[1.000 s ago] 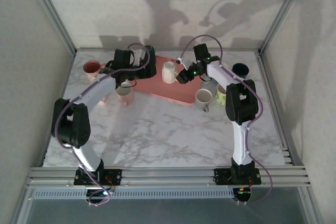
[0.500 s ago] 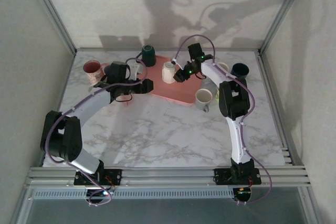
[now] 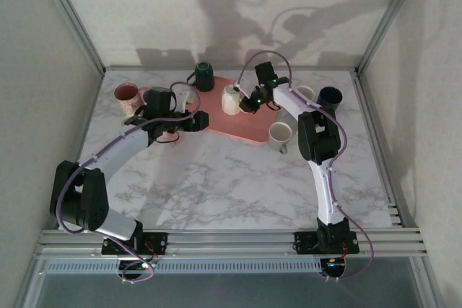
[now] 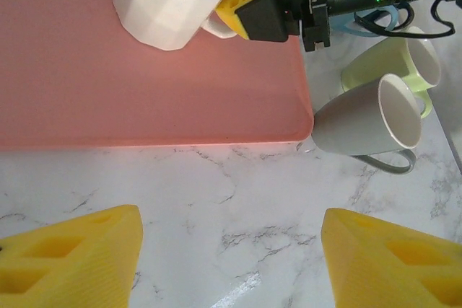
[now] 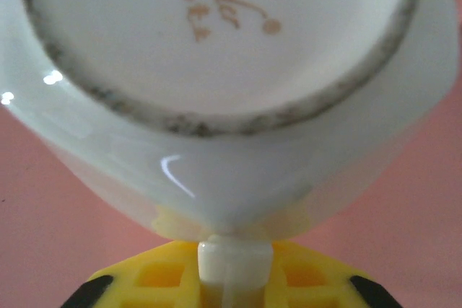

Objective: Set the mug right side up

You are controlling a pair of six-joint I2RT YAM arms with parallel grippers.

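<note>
A white faceted mug (image 3: 231, 99) stands upside down on the pink tray (image 3: 242, 129), its base with a maker's mark facing the right wrist camera (image 5: 216, 70). My right gripper (image 3: 244, 104) is shut on the mug's handle (image 5: 234, 261), the yellow fingers (image 5: 159, 275) pressed on either side of it. The left wrist view shows the same grip from the side, the mug (image 4: 173, 1) with the right gripper (image 4: 242, 1) at its handle. My left gripper (image 4: 231, 257) hangs open over bare marble just in front of the tray's near edge (image 4: 144, 84), with nothing between its fingers.
A grey mug (image 4: 364, 120) and a green mug (image 4: 393, 63) stand upright right of the tray. A dark green mug (image 3: 204, 75) stands at the back, a pink mug (image 3: 126, 94) at the far left, a dark blue one (image 3: 330, 96) at the far right.
The right gripper moved in on the white mug and shut on its handle. The left arm drew back from the tray to the marble in front of it, jaws still open.
</note>
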